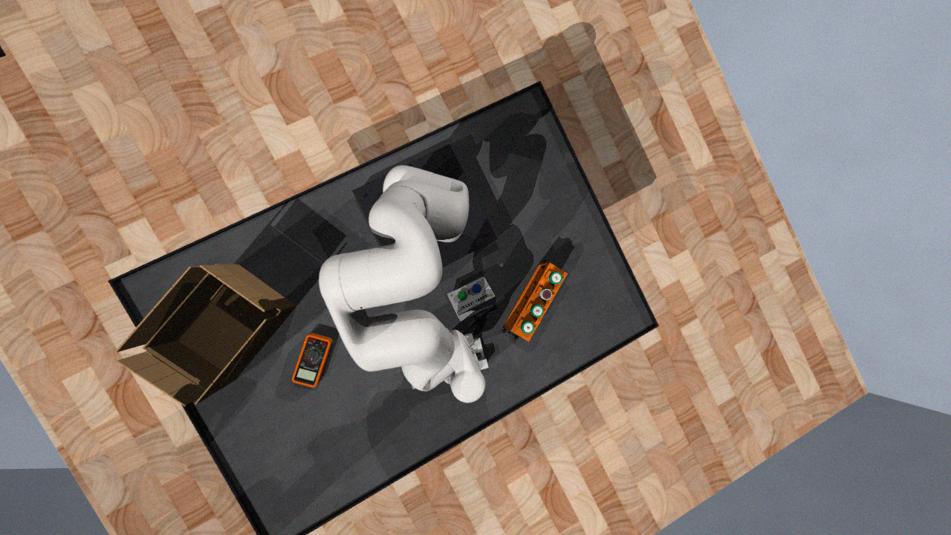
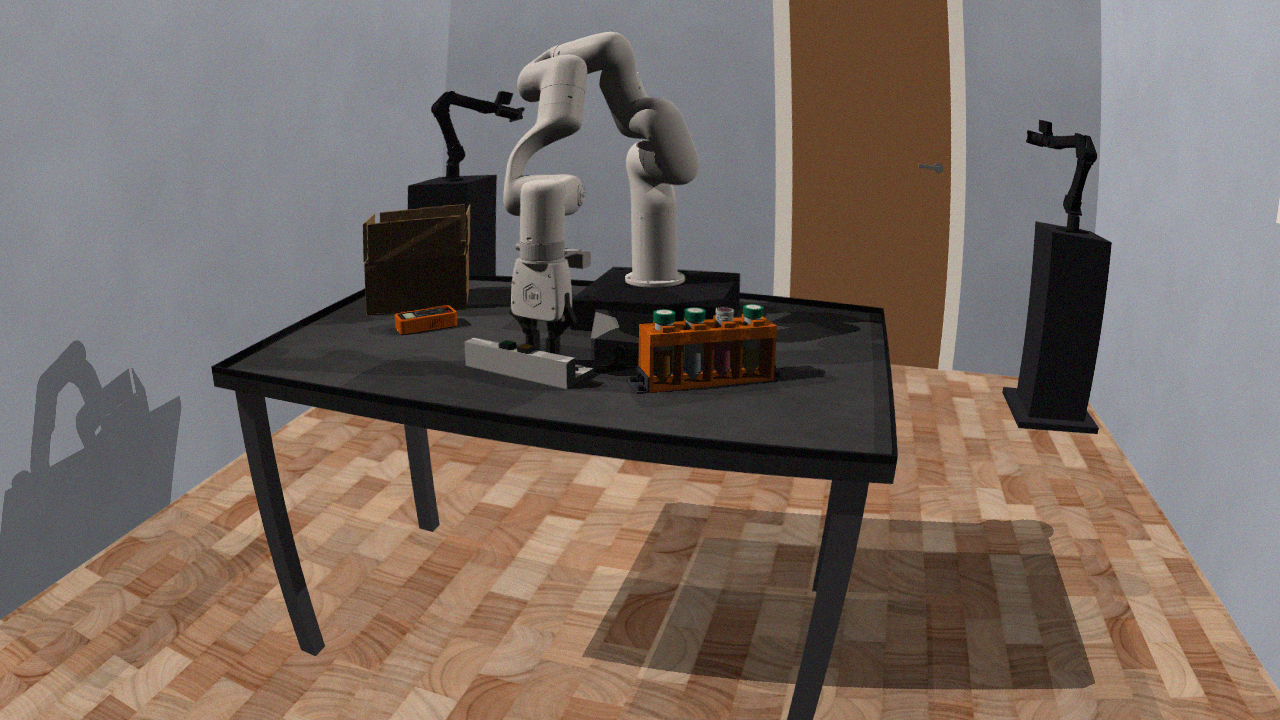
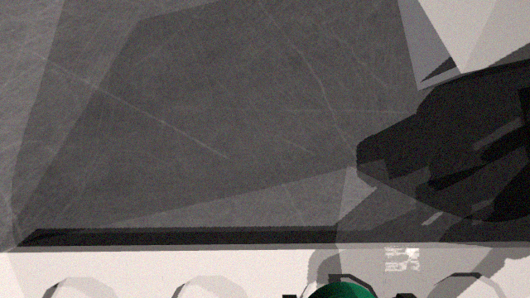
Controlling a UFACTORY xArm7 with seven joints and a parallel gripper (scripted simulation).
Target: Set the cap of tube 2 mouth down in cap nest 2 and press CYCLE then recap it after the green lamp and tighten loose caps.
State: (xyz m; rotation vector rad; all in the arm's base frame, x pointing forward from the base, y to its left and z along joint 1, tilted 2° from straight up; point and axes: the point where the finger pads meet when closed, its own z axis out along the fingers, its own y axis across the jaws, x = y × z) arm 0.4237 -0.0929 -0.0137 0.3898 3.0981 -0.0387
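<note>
My gripper points straight down over the white cap tray and is shut on the green cap of tube 2. In the wrist view the cap shows at the bottom edge, over one nest of the tray. I cannot tell whether it rests in the nest. The orange tube rack stands to the right of the tray. Its tube 2 is open and the other three tubes wear green caps. In the overhead view the open tube shows in the rack.
The grey key housing with the green key and the blue key sits between the arm and the rack. An orange multimeter and an open cardboard box lie to the left. The table has a raised rim.
</note>
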